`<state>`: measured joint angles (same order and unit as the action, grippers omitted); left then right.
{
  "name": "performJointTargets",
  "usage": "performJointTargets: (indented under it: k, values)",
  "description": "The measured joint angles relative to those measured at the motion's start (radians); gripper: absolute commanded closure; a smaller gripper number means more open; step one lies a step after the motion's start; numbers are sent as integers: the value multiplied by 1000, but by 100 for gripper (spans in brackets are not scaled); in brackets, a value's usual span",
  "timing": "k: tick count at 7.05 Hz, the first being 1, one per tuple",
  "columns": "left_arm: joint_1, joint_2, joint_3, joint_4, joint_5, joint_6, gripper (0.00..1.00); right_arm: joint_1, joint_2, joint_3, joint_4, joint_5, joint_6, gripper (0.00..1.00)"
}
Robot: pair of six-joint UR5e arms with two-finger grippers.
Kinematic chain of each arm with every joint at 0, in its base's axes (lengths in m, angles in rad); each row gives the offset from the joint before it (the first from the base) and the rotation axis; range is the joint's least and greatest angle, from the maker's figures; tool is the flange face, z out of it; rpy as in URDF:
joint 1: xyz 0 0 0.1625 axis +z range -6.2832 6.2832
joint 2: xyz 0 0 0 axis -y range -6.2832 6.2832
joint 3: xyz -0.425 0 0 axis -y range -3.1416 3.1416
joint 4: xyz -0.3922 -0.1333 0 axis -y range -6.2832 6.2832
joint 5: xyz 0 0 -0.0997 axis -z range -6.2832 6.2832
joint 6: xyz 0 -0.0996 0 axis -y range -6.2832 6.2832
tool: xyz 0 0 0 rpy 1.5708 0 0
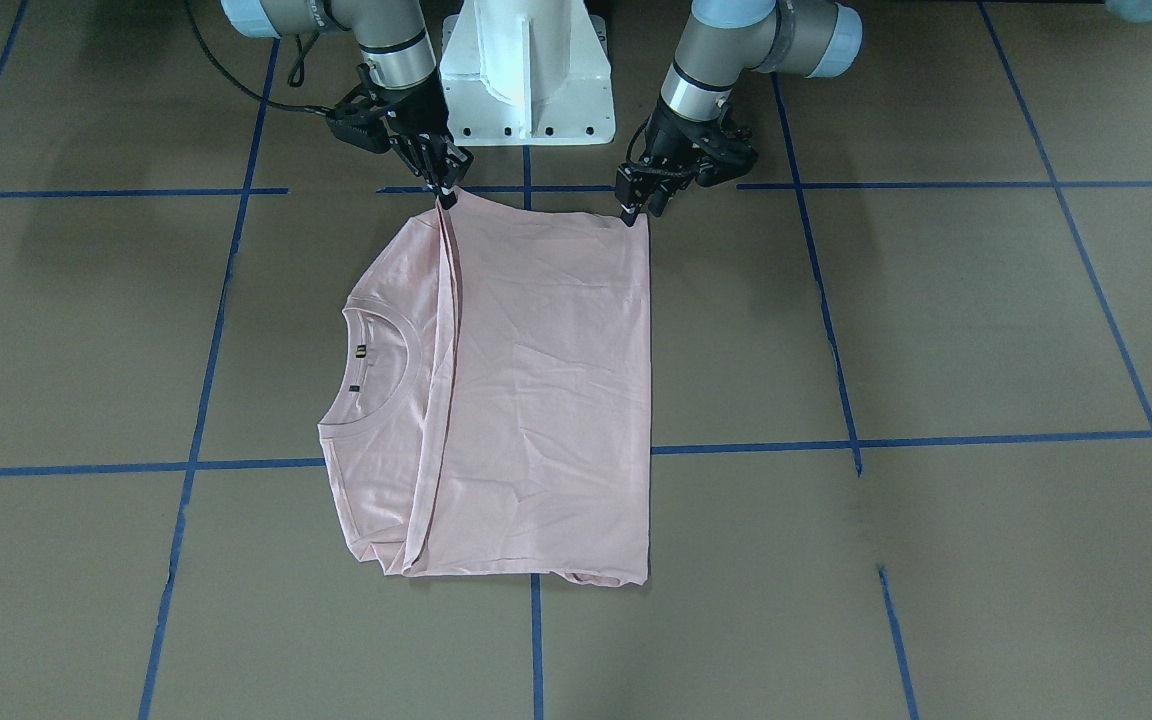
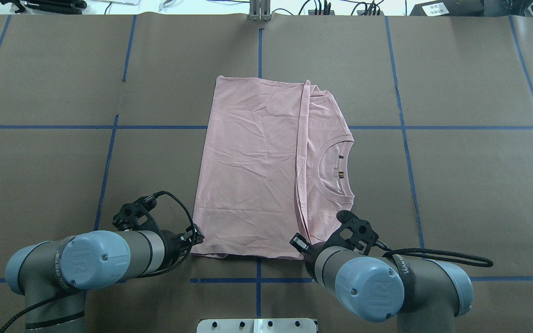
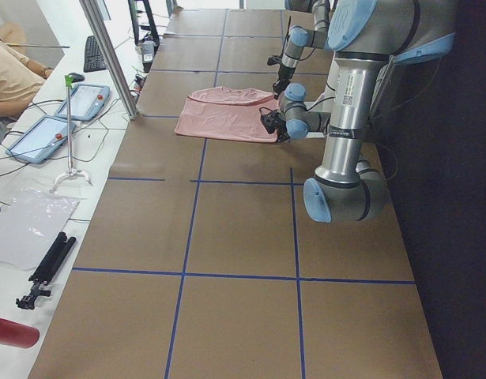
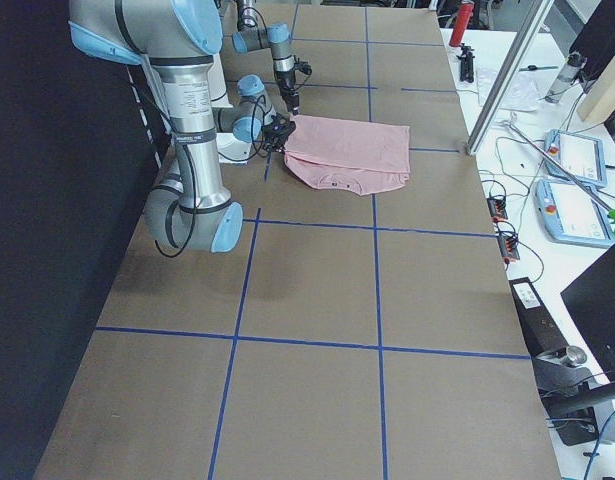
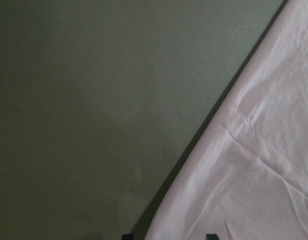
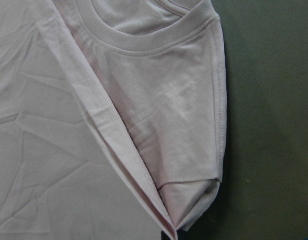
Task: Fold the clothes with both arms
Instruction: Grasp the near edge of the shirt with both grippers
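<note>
T-shirt (image 1: pixel 546 380) pale pink (collar (image 6: pixel 143 42) too); table (image 1: pixel 936 300) brown, blue tape grid.

Front view: across the table (image 1: pixel 936 330), steeply down, facing the overhead's side.
Overhead: opposite side, high, looking forward and down.
Side views: far off, one at each table end (whole length shown).
Wrist views: close over T-shirt (image 6: pixel 169 100) edges.
Shared: the T-shirt, all six.

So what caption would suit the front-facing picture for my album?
Half-folded pink T-shirt on a taped brown table, left pincer and right pincer at its two top corners.
</note>
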<state>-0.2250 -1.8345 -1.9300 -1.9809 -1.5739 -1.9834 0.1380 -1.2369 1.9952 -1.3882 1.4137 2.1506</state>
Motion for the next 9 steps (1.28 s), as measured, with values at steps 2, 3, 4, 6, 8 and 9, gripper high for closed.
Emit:
performJointTargets:
  k: [2, 3, 4, 6, 8, 9]
  values:
    - [5, -3, 19, 0, 0, 0, 82, -1, 0, 0, 0, 0, 0, 100]
    - [5, -3, 22, 1, 1, -6, 100, -1, 0, 0, 0, 0, 0, 100]
    - [6, -4, 23, 1, 1, -15, 100, -1, 0, 0, 0, 0, 0, 100]
    - [6, -8, 20, 1, 2, -22, 100, -2, 0, 0, 0, 1, 0, 100]
    - [3, -31, -30, 12, 2, -41, 100, -8, -9, 10, 1, 2, -1, 100]
    - [12, -33, -112, 60, 3, -94, 100, -26, -41, 51, 1, 2, 0, 100]
